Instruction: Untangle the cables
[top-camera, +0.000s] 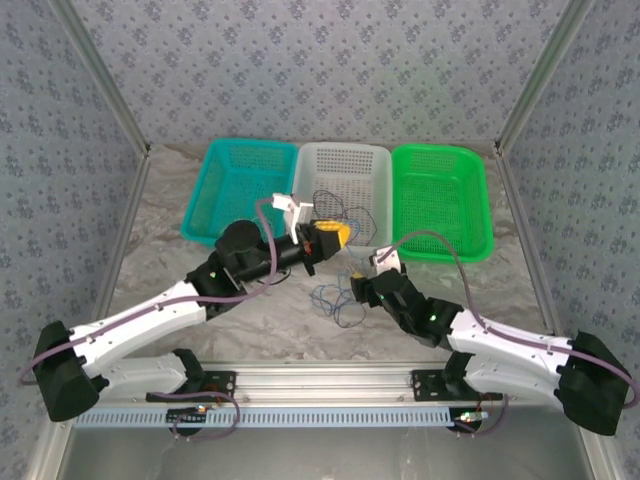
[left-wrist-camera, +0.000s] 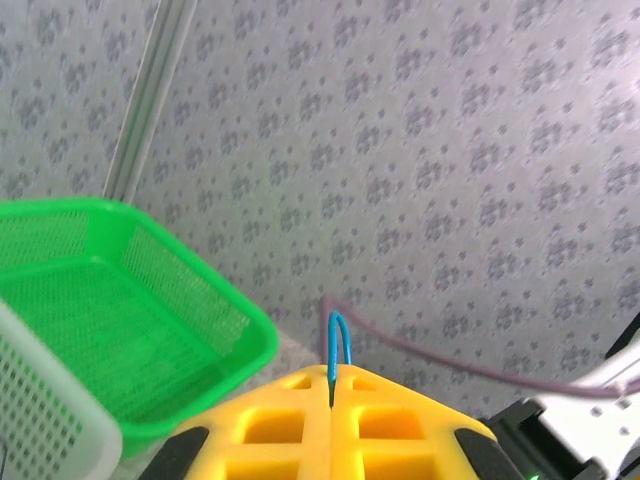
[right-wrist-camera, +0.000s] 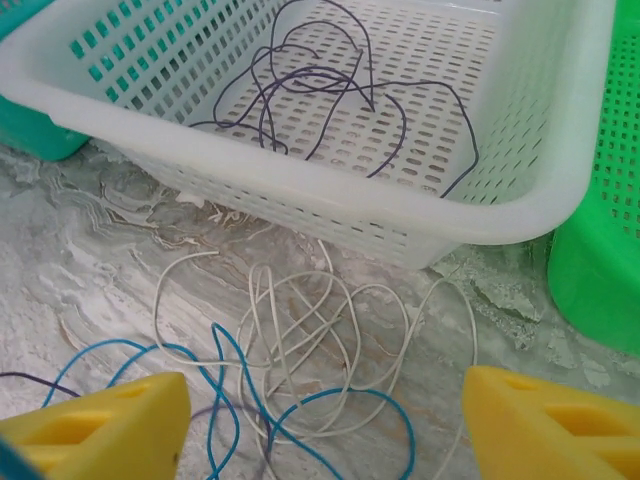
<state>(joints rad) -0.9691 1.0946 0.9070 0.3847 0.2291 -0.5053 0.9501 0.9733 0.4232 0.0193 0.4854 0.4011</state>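
Cables (right-wrist-camera: 300, 325) in three colours; three baskets (top-camera: 365, 170) on table (top-camera: 165, 222).

My left tool (left-wrist-camera: 330, 378) hides all but a small loop of the blue cable (left-wrist-camera: 338, 342). The bottom edge cuts off my right tool (right-wrist-camera: 325, 385) and the tangled cables (right-wrist-camera: 300, 330) on the surface (right-wrist-camera: 90, 250).

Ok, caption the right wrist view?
Open right gripper facing tangled thin white wires and blue wires; dark wires in white slotted plastic basket.
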